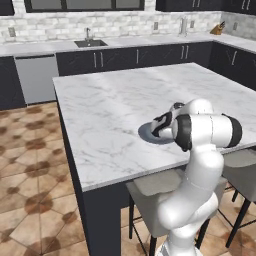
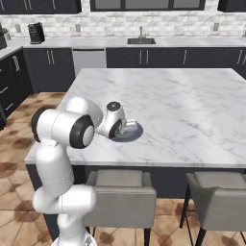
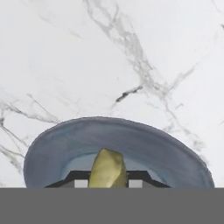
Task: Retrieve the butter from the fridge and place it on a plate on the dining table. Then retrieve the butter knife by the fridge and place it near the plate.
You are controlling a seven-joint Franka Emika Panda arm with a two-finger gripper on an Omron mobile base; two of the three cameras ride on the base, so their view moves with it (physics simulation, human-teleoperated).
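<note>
My gripper (image 3: pixel 108 181) is shut on the butter (image 3: pixel 108 169), a dull yellow-olive stick that stands up between the two dark fingertips. It hangs just over the near side of the dark blue-grey plate (image 3: pixel 131 140). The plate (image 1: pixel 146 133) lies on the marble dining table (image 1: pixel 110 100) close to its front edge, partly hidden by my hand (image 1: pixel 163 124). From the right base camera, the hand (image 2: pixel 115 122) reaches down onto the plate (image 2: pixel 133 131) on the table (image 2: pixel 182 96). The fridge and the butter knife are out of view.
Grey stools (image 2: pixel 120 192) (image 2: pixel 221 197) stand under the table's near edge, right in front of my base. Dark cabinets with a sink (image 1: pixel 90 43) and a dishwasher (image 1: pixel 36 77) line the far wall. Tiled floor (image 1: pixel 30 175) lies open to the left of the table.
</note>
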